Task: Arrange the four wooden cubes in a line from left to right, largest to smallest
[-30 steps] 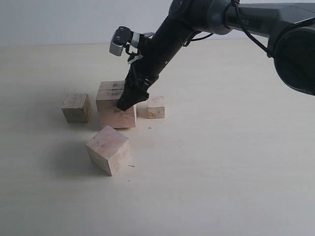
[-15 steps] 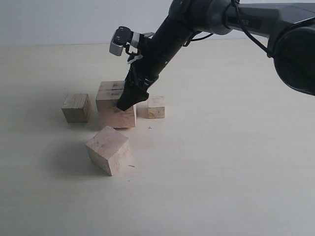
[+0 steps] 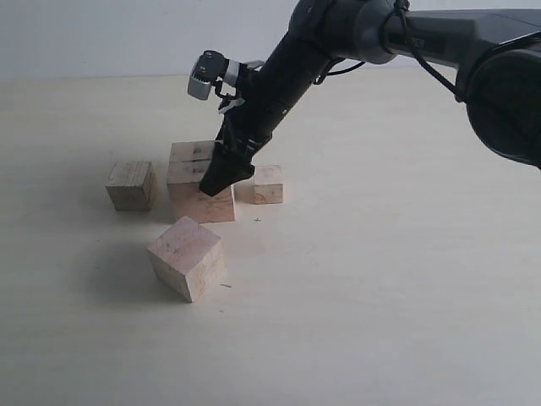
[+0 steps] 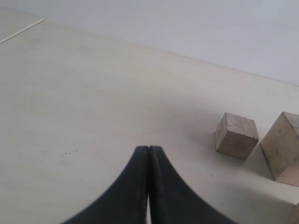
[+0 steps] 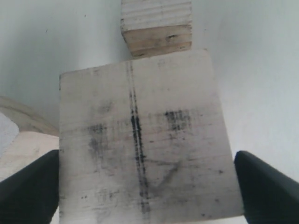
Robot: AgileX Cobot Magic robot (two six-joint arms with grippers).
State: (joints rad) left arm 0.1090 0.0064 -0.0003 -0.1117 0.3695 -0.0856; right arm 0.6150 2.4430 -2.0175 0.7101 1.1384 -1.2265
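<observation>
Currently your right hand (image 3: 216,183) is over the largest pale raw-wood cube (image 3: 203,205), grooved and scribbled on top, which sits on the counter (image 3: 380,296) mid-cluster with a smaller wooden cube (image 3: 131,185) to its left. Fingers (image 5: 28,189) spread wide, flanking it; gripping or not, can't tell. Next, I'd judge: shift it to the left end. Right wrist view shows both fingers; exterior shows the right arm and the layout.

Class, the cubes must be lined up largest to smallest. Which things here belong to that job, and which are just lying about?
Belongs to the job: largest cube; near cube; left cube; smallest cube; right gripper.
Just lying about: nothing loose, only the table and the shut left gripper.
</observation>
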